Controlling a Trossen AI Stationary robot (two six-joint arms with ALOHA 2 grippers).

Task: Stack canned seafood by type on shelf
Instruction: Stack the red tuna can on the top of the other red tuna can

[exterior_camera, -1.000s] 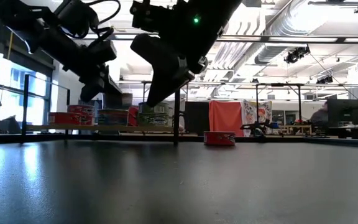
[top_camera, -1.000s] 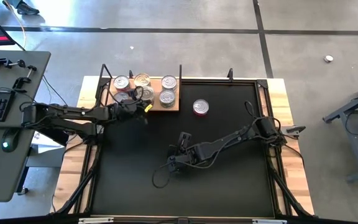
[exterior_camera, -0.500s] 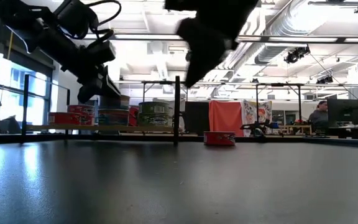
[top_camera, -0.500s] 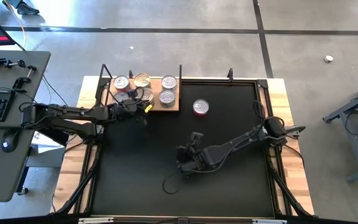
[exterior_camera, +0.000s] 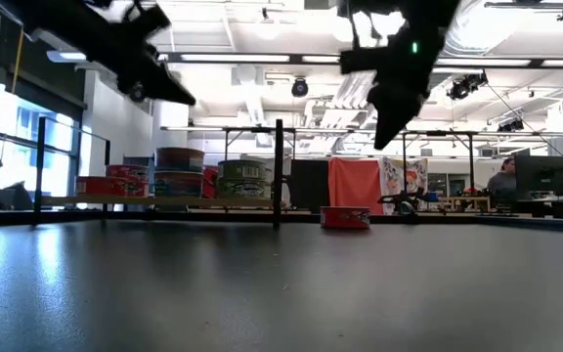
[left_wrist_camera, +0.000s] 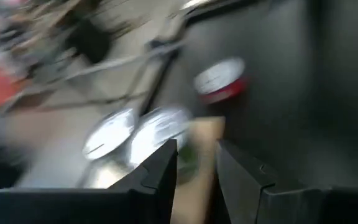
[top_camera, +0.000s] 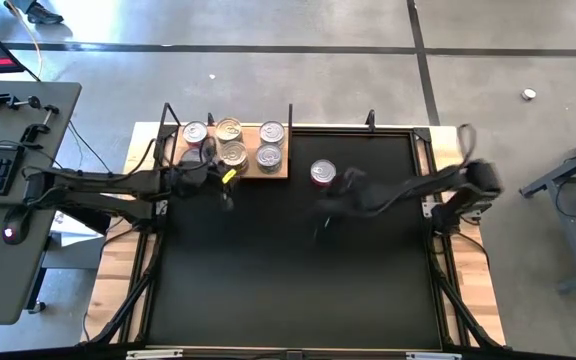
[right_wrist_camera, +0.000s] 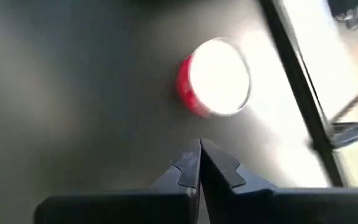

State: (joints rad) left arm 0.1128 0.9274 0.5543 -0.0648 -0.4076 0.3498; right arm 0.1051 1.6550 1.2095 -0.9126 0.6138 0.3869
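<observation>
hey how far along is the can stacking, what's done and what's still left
Mostly done: six lids show on the shelf from above, and the low view shows at least one stack there. In hand: nothing. The left tool is slightly open and empty beside the shelf; the right tool is shut and empty, pointing at the red-sided can. Left: that one can, alone on the black mat.

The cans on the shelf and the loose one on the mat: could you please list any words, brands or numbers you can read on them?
None can be read.
Cans on the shelf: side labels show print, too small to read.
Loose red can: lid glared and blurred, no text legible.
</observation>
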